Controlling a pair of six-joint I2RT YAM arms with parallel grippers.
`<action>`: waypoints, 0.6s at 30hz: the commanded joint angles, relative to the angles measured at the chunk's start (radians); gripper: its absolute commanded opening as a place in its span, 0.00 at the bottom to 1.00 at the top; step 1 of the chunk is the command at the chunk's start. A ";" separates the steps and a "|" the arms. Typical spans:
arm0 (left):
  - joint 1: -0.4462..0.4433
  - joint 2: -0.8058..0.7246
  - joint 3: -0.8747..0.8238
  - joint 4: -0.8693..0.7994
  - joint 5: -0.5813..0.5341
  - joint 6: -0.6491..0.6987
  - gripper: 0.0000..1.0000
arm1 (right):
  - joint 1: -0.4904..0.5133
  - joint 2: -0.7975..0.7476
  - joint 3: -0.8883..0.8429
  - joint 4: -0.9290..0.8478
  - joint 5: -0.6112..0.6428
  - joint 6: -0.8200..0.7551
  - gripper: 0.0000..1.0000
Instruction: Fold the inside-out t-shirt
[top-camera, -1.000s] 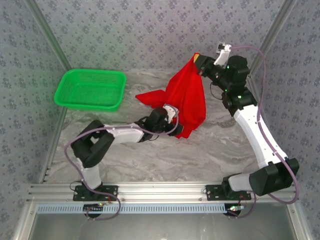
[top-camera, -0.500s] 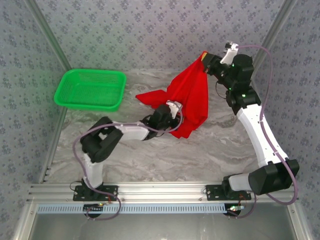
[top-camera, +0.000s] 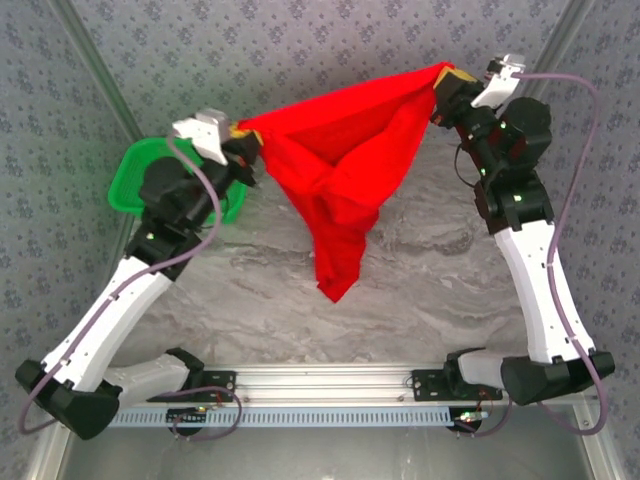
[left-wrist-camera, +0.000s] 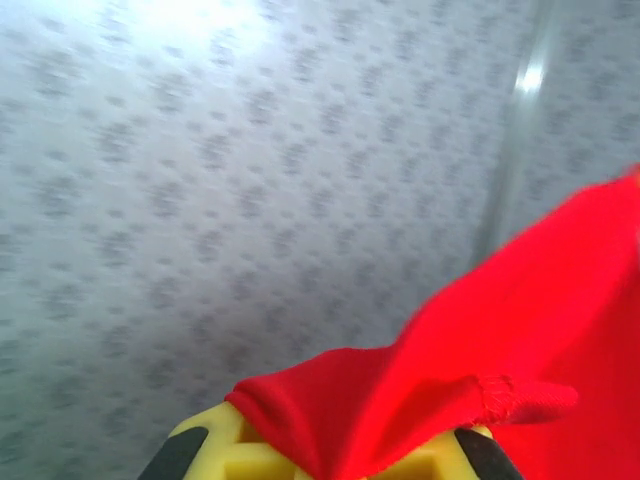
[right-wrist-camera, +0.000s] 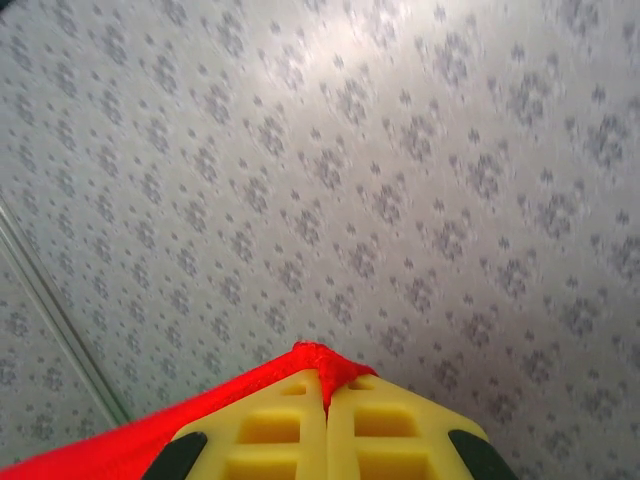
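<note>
**Red shirt held up by two hands**

The shirt (top-camera: 345, 170) hangs in the air, pulled out between the two hands. The left hand (top-camera: 247, 150) is pinched shut on one end of its top edge. The right hand (top-camera: 441, 95) is pinched shut on the other end. From each hand the cloth runs in toward the other hand and sags in the middle. Its lowest tip hangs well below both hands, over the surface (top-camera: 430, 290). I cannot tell if the tip touches.

Up close, a good bunch of red hem sits in the left hand's fingers (left-wrist-camera: 200, 445). Only a tiny bit pokes out of the right hand's fingers (right-wrist-camera: 270, 430), so that grip looks thin and might slip.

To do this step well, I think both hands should stay tight, pull apart gently until the cloth goes flat, and stay level. The green basket (top-camera: 125, 185) sits just beside the left hand, so the cloth should go down away from it.
</note>
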 joint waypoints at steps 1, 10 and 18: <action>0.055 0.040 0.094 -0.205 -0.074 0.041 0.00 | 0.005 -0.038 0.053 0.028 0.045 -0.064 0.00; 0.190 0.073 0.365 -0.370 -0.090 0.040 0.00 | 0.037 -0.111 0.092 -0.003 0.060 -0.127 0.00; 0.175 -0.089 0.345 -0.411 -0.009 0.005 0.00 | 0.115 -0.172 0.188 -0.145 0.044 -0.189 0.00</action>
